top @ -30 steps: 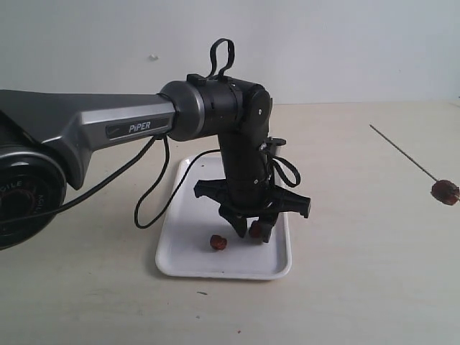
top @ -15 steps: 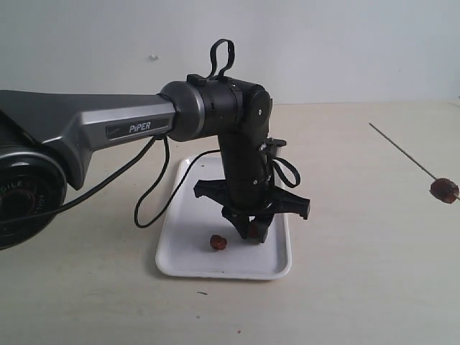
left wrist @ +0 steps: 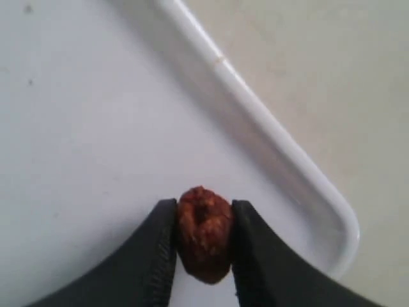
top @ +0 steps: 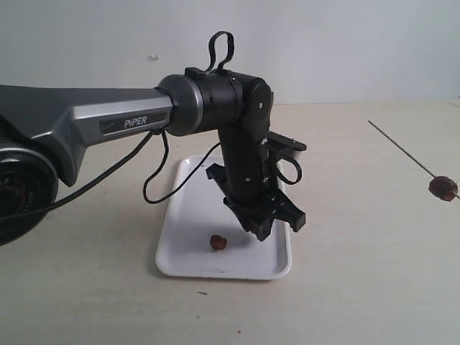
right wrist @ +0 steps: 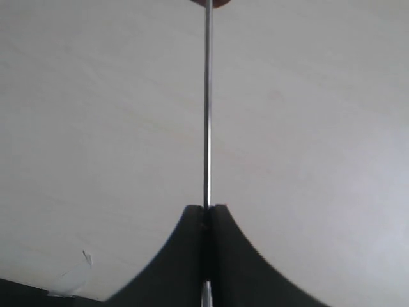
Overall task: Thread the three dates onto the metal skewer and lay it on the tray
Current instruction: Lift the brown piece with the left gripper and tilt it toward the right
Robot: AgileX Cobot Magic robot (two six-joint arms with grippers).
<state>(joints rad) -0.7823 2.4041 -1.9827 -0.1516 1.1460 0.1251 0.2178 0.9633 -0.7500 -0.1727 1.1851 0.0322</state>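
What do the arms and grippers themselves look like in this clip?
The left arm has a grey link lettered PiPER, a black wrist, and thin black cables looping off it. The left gripper and right gripper have matte black jaws with curved outer edges.

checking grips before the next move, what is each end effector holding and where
Left end effector pinches a date by its two sides. Right end effector clamps the metal skewer on its bare shaft.

My right gripper (right wrist: 206,211) clamped on the metal skewer (right wrist: 207,115), a date (right wrist: 214,2) at its far end, pale tabletop (right wrist: 96,128) beneath
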